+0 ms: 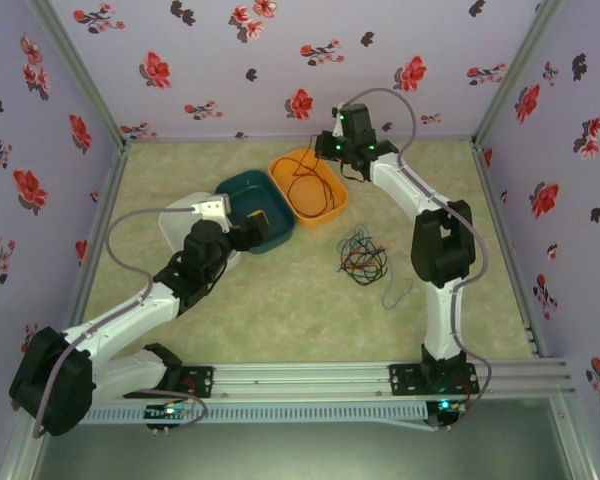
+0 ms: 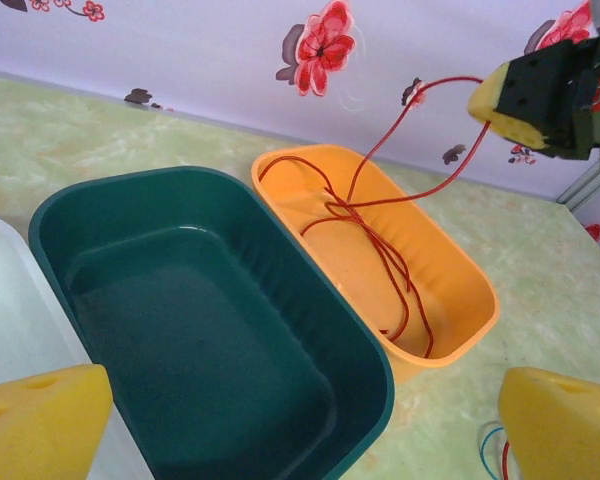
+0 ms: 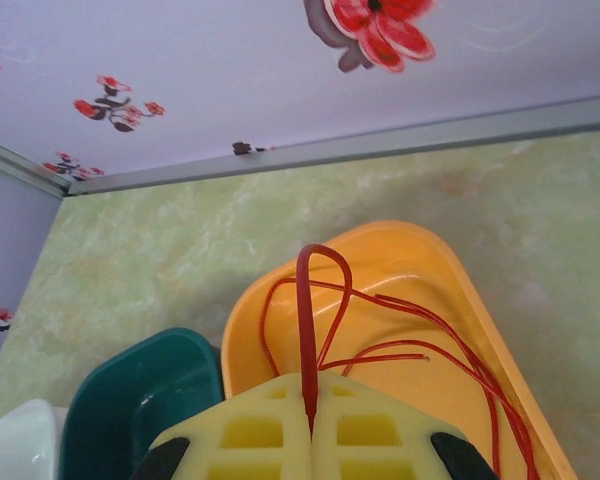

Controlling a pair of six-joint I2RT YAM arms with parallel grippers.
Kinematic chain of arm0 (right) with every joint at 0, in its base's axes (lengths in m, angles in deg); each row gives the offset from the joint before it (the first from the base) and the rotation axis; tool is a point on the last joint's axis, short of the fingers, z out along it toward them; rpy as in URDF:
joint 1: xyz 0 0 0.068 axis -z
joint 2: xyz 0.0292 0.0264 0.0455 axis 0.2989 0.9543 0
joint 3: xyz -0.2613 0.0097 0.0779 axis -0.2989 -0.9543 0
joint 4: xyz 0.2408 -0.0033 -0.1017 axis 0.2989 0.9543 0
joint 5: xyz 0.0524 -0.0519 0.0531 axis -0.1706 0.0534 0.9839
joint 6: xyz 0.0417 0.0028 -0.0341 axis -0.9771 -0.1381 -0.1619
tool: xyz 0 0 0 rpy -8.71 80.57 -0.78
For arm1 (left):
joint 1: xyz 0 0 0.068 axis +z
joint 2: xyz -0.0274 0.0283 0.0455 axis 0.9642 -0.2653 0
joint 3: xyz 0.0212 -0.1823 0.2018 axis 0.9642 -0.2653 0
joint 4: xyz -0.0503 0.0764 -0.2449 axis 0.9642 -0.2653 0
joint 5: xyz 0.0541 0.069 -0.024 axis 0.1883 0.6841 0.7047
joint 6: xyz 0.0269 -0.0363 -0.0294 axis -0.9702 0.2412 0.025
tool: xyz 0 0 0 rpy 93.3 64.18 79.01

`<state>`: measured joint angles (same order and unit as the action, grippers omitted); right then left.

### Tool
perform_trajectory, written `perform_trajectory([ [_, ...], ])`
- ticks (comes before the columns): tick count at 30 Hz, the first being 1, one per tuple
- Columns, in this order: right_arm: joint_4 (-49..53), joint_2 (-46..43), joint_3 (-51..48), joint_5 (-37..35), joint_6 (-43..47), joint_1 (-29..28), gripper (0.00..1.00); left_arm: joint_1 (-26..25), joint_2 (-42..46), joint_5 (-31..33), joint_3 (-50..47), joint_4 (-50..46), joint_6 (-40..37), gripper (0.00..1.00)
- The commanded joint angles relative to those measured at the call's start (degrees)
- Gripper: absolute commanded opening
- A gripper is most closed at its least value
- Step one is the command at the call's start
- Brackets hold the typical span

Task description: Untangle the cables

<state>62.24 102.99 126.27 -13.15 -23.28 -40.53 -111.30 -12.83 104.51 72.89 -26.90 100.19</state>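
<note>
My right gripper is shut on a red cable, which it holds up as a loop above the orange bin. The rest of that red cable trails down and lies coiled inside the orange bin. From above, the right gripper hovers over the bin's far end. A tangle of dark, red and blue cables rests on the table, apart from both grippers. My left gripper hangs open over the teal bin, with nothing between its yellow pads.
A white bin sits left of the teal bin, and all three bins stand in a row. A loose bluish wire lies near the right arm's base. Flowered walls enclose the table on three sides.
</note>
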Motion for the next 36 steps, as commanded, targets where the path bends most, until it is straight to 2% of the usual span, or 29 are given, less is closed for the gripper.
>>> perform_trajectory([
  [1,-1.30,1.36,-0.23,-0.98,-1.49,0.35,0.01,0.32,-0.50,1.22,0.40,-0.89,-1.09,1.00],
  [20,1.43,1.26,-11.64,-5.39,-1.05,-0.11,0.05,0.30,-3.20,-1.13,2.24,-1.94,-0.26,1.00],
  [36,3.64,4.48,-9.74,-6.20,-0.15,-1.36,0.06,0.27,-3.73,-2.78,2.67,-2.19,0.04,1.00],
])
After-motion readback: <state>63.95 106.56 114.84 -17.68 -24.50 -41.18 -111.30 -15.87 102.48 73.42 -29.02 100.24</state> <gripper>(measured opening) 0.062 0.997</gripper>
